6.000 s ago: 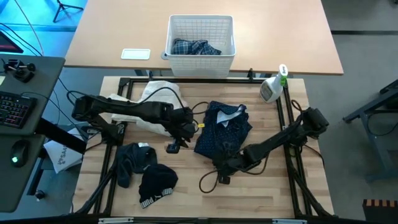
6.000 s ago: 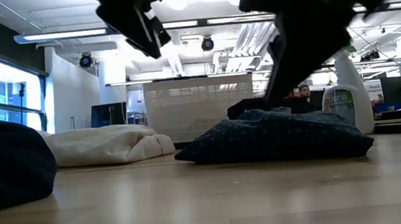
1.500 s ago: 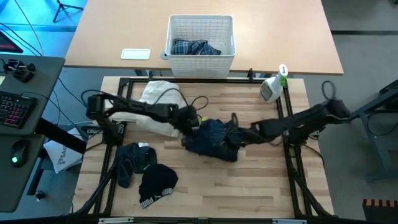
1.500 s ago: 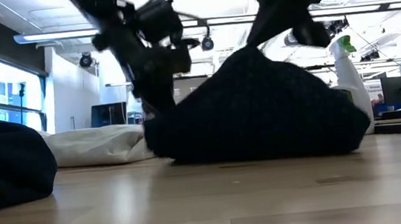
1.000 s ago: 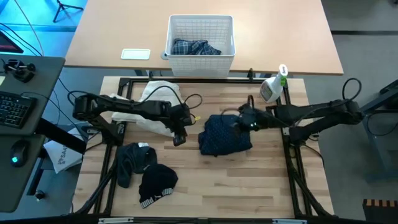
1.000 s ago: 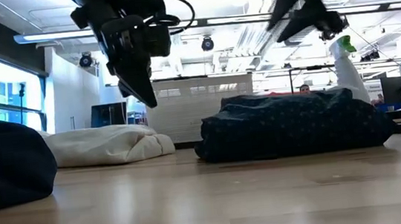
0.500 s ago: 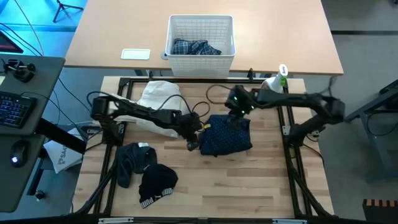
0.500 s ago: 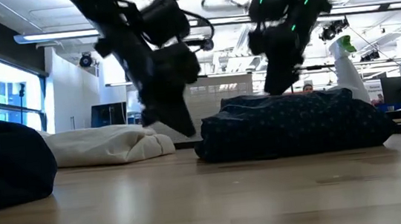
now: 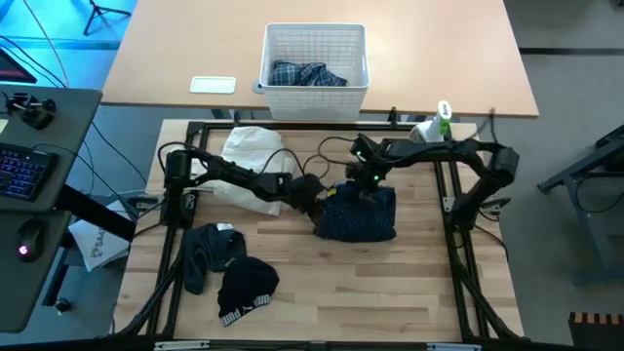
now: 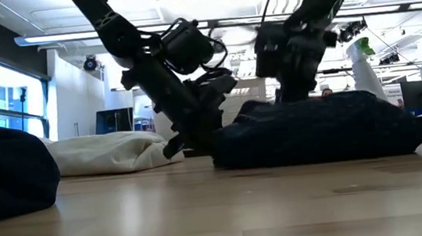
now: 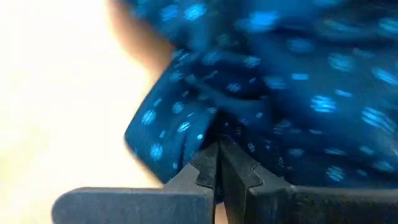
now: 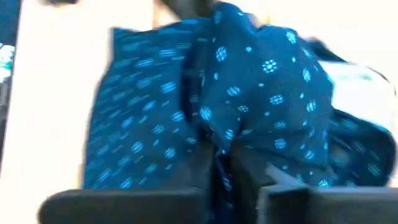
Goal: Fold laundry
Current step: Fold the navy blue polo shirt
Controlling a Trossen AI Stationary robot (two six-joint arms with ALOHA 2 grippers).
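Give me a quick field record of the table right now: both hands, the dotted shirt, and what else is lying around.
left hand: shut, at the left edge of the navy white-dotted shirt
right hand: closed on a fold at the shirt's far edge
shirt state: bundled compactly, mid-table
white lattice plastic basket: on the far table, plaid garment inside
other laundry: cream cloth far left, dark pieces near left
spray bottle: far right corner

Beyond the wooden table [image 9: 390, 283] stand a tan desk [image 9: 175, 58], ceiling strip lights [image 10: 69, 36] and a bright window [image 10: 5, 104].
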